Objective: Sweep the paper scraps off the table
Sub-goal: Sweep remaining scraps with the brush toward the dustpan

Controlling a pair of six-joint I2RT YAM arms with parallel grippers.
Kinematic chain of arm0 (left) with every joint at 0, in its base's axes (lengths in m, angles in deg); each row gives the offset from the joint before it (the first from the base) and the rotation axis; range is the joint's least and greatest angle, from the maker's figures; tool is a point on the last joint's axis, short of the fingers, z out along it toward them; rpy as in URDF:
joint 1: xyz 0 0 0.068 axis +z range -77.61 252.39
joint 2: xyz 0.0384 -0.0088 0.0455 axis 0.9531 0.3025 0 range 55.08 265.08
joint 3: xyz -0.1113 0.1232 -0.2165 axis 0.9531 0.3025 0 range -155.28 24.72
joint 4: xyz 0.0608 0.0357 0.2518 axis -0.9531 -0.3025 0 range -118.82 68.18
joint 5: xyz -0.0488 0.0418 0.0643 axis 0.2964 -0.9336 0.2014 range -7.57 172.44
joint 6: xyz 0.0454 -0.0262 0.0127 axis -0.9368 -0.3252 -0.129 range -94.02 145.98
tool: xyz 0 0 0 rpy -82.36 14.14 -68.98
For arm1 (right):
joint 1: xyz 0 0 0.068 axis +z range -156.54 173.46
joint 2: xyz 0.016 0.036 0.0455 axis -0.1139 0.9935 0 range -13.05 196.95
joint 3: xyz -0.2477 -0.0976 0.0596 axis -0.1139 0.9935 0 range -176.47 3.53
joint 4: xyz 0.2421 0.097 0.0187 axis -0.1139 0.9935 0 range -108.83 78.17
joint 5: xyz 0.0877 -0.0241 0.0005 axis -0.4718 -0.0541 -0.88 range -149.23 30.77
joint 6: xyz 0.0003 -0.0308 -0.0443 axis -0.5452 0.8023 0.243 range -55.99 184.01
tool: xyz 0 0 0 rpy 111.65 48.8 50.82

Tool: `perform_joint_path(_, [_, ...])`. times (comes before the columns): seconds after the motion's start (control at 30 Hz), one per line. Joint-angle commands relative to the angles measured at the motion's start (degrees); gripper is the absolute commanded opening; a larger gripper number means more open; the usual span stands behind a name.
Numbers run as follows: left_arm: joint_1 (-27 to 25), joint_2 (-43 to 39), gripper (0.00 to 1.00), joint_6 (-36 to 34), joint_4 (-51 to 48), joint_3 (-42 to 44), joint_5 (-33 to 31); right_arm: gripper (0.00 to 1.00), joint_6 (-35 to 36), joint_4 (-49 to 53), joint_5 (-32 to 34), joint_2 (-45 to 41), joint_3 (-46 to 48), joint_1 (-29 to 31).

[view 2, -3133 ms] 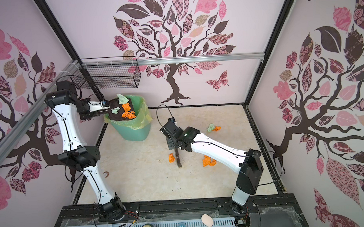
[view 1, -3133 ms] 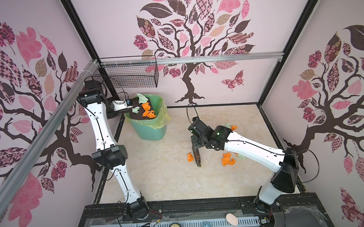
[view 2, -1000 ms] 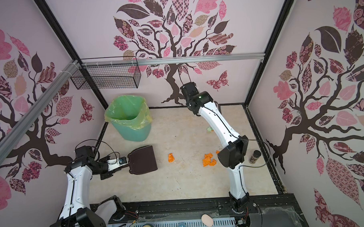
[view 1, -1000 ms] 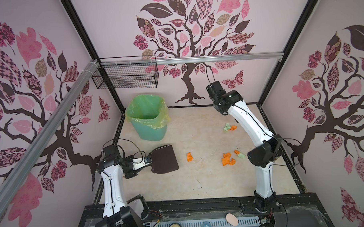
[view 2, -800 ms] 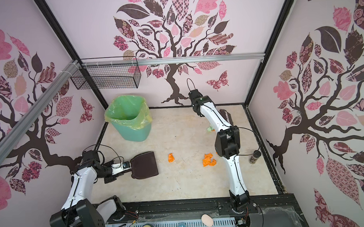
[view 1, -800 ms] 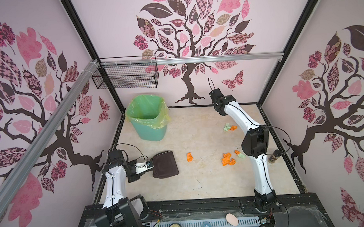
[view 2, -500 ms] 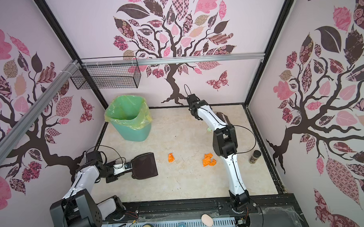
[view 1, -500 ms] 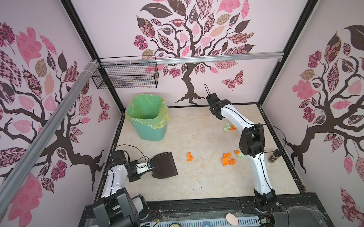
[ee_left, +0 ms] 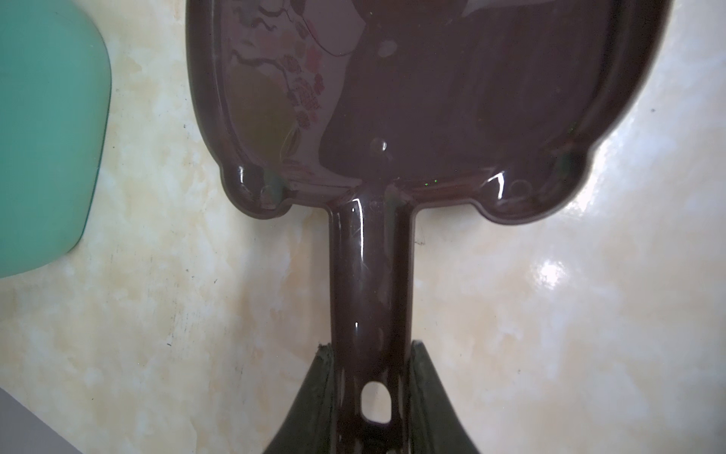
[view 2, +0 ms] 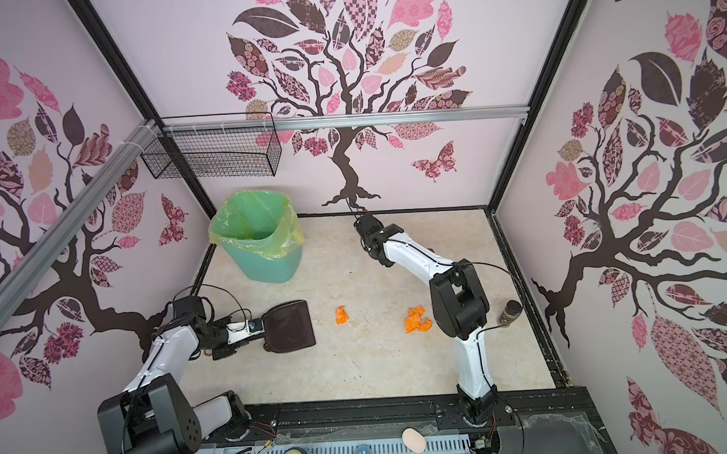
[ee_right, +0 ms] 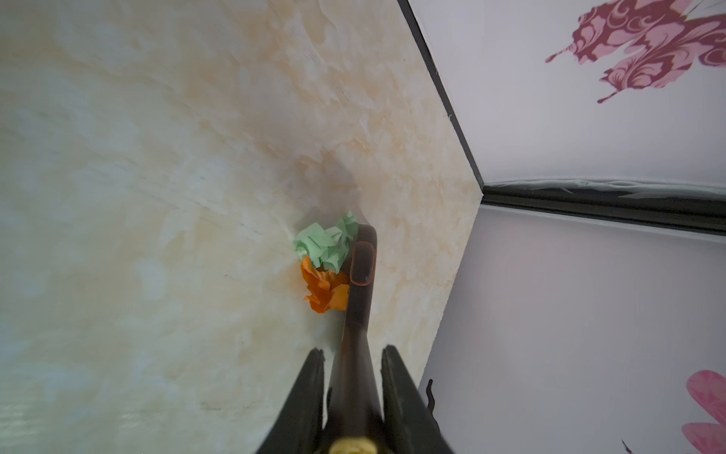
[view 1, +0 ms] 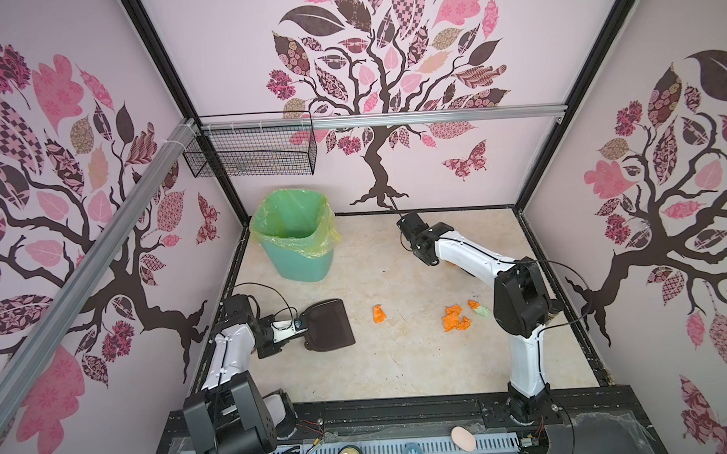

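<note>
Since the earlier frame your left arm (view 1: 229, 349) has come down from the bin (view 1: 300, 255), and the dustpan (view 1: 330, 325), loaded over it then, now lies flat and empty on the table (view 1: 399, 360). Your right arm (view 1: 471, 257) has swung from the middle toward the back wall. In both top views one load looks dumped and the rest is left. Of the paper scraps (view 1: 378, 314) you have one lone orange wad near the pan's mouth and one orange heap (view 1: 454, 318) whose wads you cannot separate. Beside the heap, in a top view, lie one small orange bit (view 1: 473, 303) and one pale green one (view 1: 482, 312). In the left wrist view your left hand (ee_left: 371, 350) is clamped narrowly on the single dustpan's handle. In the right wrist view your right hand (ee_right: 353, 353) grips the one brush (ee_right: 361, 263). Its head touches one green wad (ee_right: 326, 245) and one orange wad (ee_right: 324, 289), so I judge the sweep only partly done.
</note>
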State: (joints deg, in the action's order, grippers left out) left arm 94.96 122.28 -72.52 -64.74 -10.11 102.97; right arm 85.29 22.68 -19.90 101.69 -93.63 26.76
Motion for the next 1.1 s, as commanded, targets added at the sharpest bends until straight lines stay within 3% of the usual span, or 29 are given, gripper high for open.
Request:
perform_joint_path(0.0, [-0.47, -0.95, 0.03, 0.93, -1.29, -1.95, 0.47, 0.0, -2.42, -0.23, -5.93, -4.51, 1.89, 4.07])
perform_joint_path(0.4, [-1.56, -1.07, 0.02, 1.78, -2.0, -2.49, -0.14, 0.0, -11.12, 10.04, -6.62, -10.56, 8.97, 24.06])
perform_joint_path(0.57, [-2.08, -0.68, 0.02, 2.3, -2.0, -2.98, -0.23, 0.0, -15.6, 19.86, -4.51, -11.64, 3.25, 30.4])
perform_joint_path(0.67, [-2.45, -0.76, 0.02, 2.92, -2.2, -3.14, -0.23, 0.0, -16.33, 23.91, 0.43, -11.55, -2.02, 31.21])
perform_joint_path(0.8, [-2.71, -1.24, 0.02, 3.05, -2.58, -2.97, -0.23, 0.0, -5.92, 13.61, 9.78, -11.99, -2.37, 27.87])
perform_joint_path(0.97, [-2.79, -1.98, 0.02, 3.14, -3.04, -2.55, -0.67, 0.0, 7.55, -5.91, 4.68, -9.55, -1.7, 18.5])
perform_joint_path(1.07, [-2.81, -2.37, 0.02, 2.89, -3.54, -1.97, -0.93, 0.0, 23.73, -20.15, 3.6, -7.23, 5.0, 17.6])
